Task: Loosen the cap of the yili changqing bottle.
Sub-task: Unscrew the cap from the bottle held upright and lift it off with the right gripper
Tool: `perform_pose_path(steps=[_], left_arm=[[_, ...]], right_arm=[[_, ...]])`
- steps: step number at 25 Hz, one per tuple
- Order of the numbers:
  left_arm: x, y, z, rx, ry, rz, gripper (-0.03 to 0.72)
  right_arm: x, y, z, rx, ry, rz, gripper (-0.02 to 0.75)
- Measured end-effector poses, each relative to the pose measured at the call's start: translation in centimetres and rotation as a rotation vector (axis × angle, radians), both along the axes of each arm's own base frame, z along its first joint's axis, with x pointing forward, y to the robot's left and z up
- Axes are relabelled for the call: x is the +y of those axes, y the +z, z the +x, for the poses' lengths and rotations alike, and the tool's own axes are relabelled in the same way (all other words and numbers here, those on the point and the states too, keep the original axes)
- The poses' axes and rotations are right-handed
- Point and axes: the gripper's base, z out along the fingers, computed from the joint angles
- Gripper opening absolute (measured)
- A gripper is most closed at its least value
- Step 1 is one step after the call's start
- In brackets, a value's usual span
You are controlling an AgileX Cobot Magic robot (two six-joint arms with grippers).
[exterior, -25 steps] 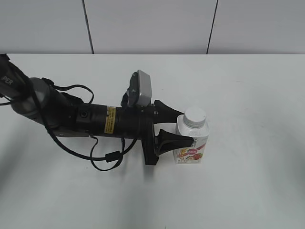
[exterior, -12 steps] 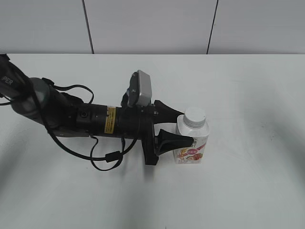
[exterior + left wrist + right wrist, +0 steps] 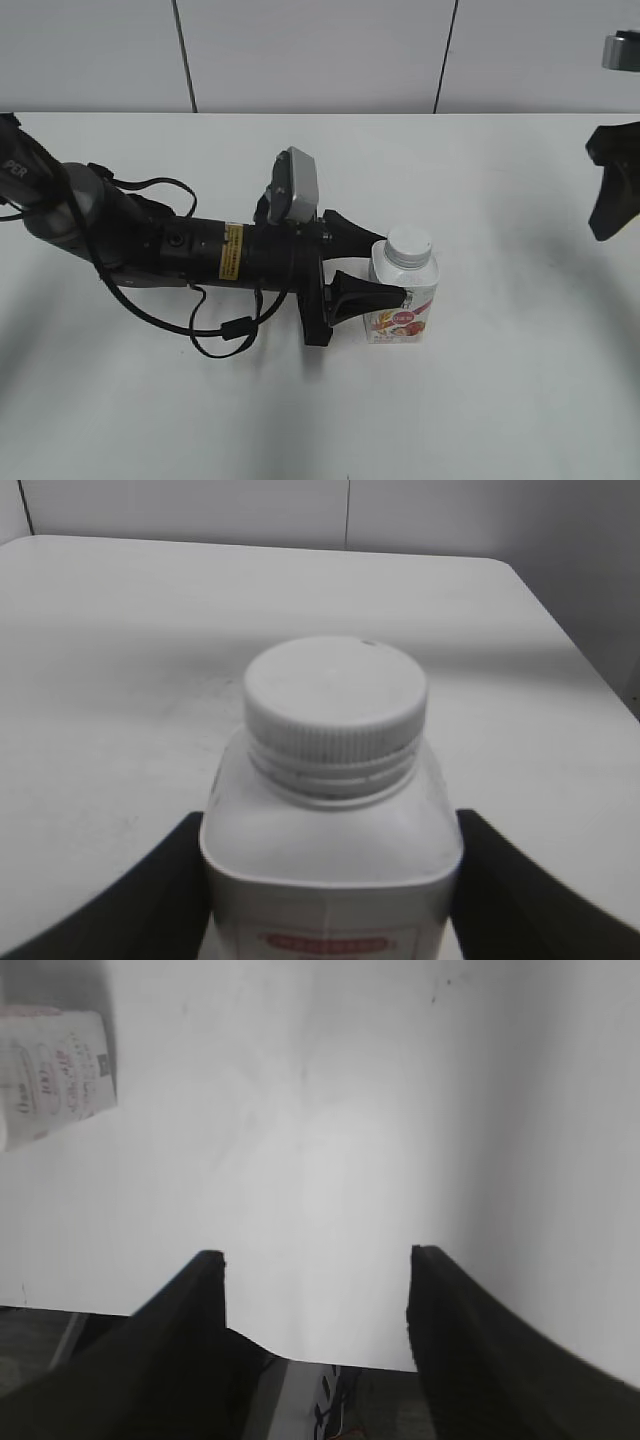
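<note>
The yili changqing bottle [image 3: 404, 300] stands upright on the white table, white with a red-pink label. Its ribbed white cap [image 3: 408, 244] is on the neck. My left gripper [image 3: 385, 270] is shut on the bottle's body, one finger on each side. In the left wrist view the bottle [image 3: 330, 860] fills the space between the black fingers [image 3: 130, 900], with the cap [image 3: 335, 695] above. My right gripper [image 3: 610, 190] is at the far right edge, high above the table, open and empty. In the right wrist view its fingertips [image 3: 210, 1270] stand wide apart and the bottle [image 3: 55, 1050] shows at the top left.
The left arm [image 3: 150, 245] with its cables lies low across the left half of the table [image 3: 520, 380]. A grey panelled wall [image 3: 320, 50] stands behind the table's far edge.
My right gripper has come into the exterior view at the far right edge. The left gripper and the bottle have not moved.
</note>
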Motion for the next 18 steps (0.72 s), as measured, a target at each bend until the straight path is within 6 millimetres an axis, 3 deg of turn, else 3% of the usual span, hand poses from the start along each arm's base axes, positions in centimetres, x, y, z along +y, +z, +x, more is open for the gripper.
perform_pose_path(steps=[3,13,18], left_arm=[[0.0,0.0,0.0,0.001,0.000,0.000,0.433],[0.0,0.0,0.0,0.001,0.000,0.000,0.432],[0.0,0.0,0.0,0.001,0.000,0.000,0.432]], right_arm=[[1.9,0.1,0.7,-0.003,0.041,0.008,0.460],[11.0,0.3,2.8,-0.019,0.151,0.042,0.460],[13.8,-0.5,3.3,0.001,0.182,0.067,0.460]])
